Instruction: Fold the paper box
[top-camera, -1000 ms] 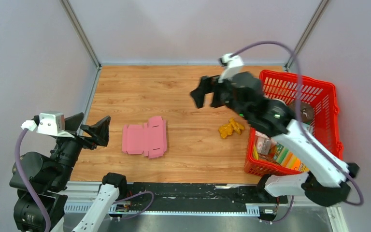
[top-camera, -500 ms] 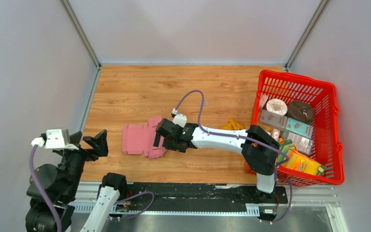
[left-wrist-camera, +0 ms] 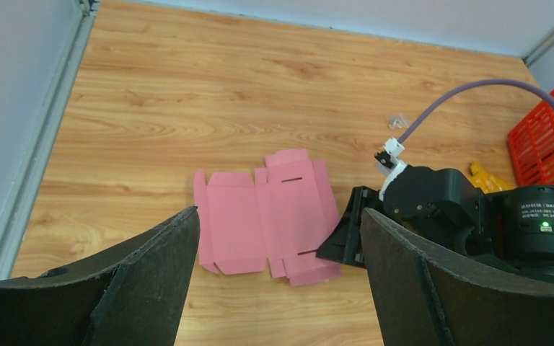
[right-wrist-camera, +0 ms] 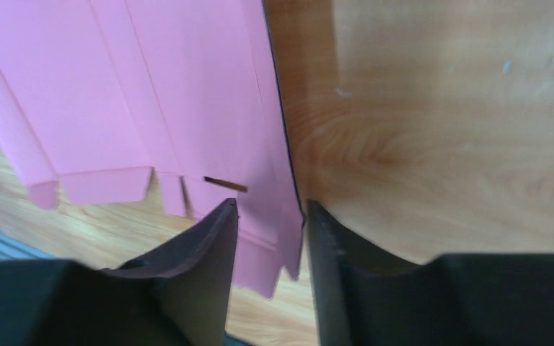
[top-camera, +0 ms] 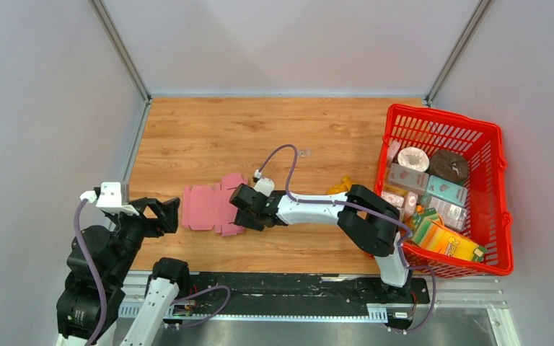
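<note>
box: paper box (top-camera: 205, 209) is laid flat & unfolded on desk (top-camera: 216, 137), pink, flaps spread, slots seen in top view; placed toward the 9 o'clock part of the desk.
box orient.: long axis is run 9-to-3 o'clock in top view; no panel is raised.
R gripper: right gripper (top-camera: 239, 209) is set low at the box's 3 o'clock edge, arm stretched out flat across the desk from the 3 o'clock side.
R fingers: fingers (right-wrist-camera: 202, 274) are seen apart w/ a narrow gap in the wrist view; one is over the pink card, the other over bare wood, box edge shown betw. them. No clamp on the card is seen.
L gripper: left gripper (top-camera: 162, 215) is held high above the desk, to the box's 9 o'clock side, not touching it.
L fingers: spread wide, nothing betw. them; box is framed in the gap in the left wrist view.
basket: red basket (top-camera: 501, 209) is placed at the desk's 3 o'clock side, filled w/ printed cartons (top-camera: 443, 241).
other: yellow item (top-camera: 340, 186) is left on the wood betw. box & basket, partly hidden by the R arm.
</note>
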